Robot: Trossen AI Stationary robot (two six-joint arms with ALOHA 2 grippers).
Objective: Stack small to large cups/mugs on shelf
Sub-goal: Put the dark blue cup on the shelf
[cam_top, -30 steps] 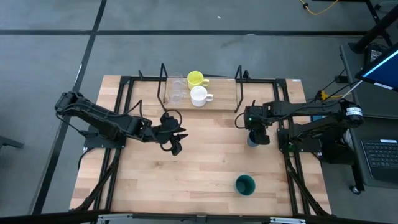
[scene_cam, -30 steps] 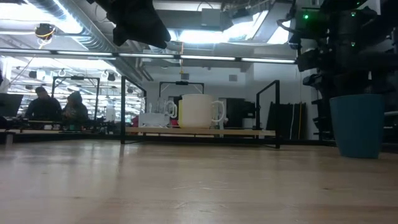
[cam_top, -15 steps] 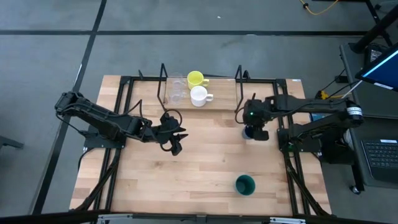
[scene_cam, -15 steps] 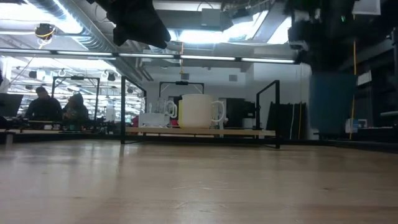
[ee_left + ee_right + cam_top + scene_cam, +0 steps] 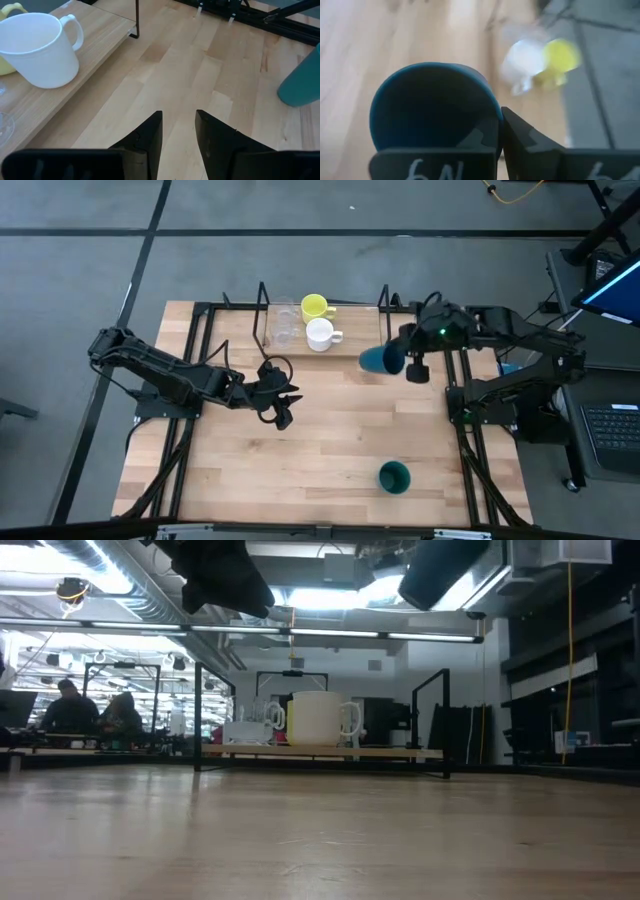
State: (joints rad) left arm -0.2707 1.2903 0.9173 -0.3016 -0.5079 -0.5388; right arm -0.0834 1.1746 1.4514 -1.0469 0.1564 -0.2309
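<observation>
Over by the shelf's (image 5: 350, 352) right end, the right gripper (image 5: 398, 360), fingers clamped on the dark blue cup (image 5: 374, 360), has lifted it off the table and tipped it sideways; placing looks next. Left gripper (image 5: 284, 406) waits mid-table, fingers slightly apart.

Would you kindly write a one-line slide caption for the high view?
Right gripper carries the dark blue cup tilted toward the shelf holding white mug and yellow mug; left gripper waits.
</observation>
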